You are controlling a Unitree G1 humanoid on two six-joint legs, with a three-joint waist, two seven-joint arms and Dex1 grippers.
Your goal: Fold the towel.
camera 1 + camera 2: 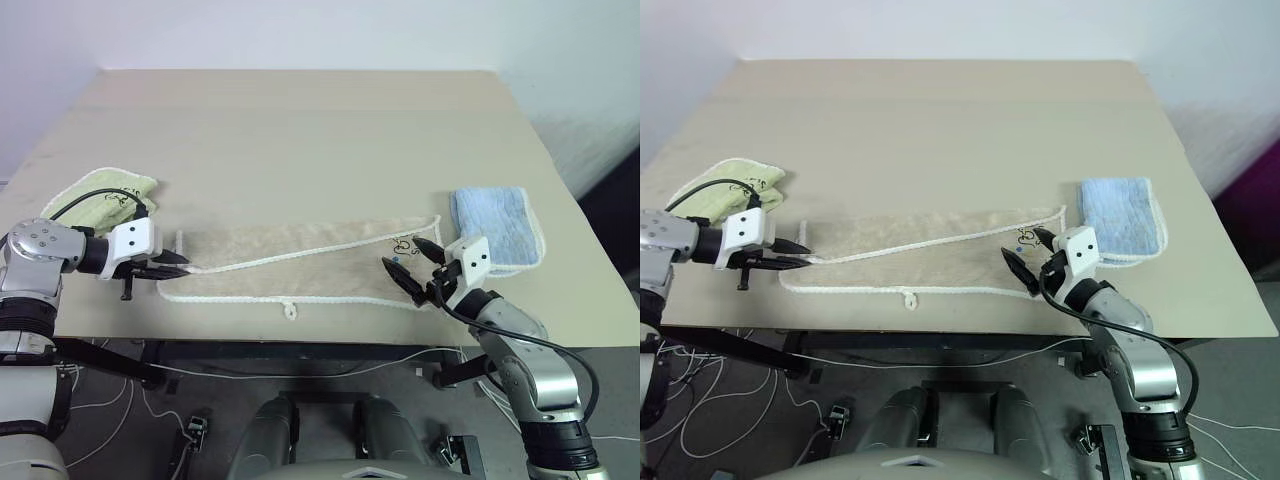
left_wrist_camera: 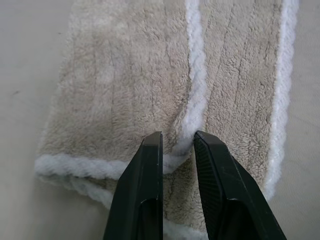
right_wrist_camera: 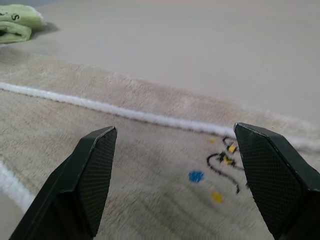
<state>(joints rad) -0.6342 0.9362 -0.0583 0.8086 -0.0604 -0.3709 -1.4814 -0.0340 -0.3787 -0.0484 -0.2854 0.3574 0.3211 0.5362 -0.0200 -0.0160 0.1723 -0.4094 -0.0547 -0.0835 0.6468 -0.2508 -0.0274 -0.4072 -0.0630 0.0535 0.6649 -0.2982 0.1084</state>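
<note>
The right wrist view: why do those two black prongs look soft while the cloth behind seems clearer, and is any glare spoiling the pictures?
Right wrist view: the fingers sit very near the lens; the towel shows its weave. Left wrist view: towel pile crisp. Left eye view: even light, no glare on the table.

The towel [image 1: 300, 265] lies along the near edge of the table [image 1: 300, 130], between a folded cloth [image 1: 105, 200] at its left end and another [image 1: 495, 225] at its right, with the left gripper [image 1: 172, 265] and right gripper [image 1: 412, 265] at those ends.
</note>
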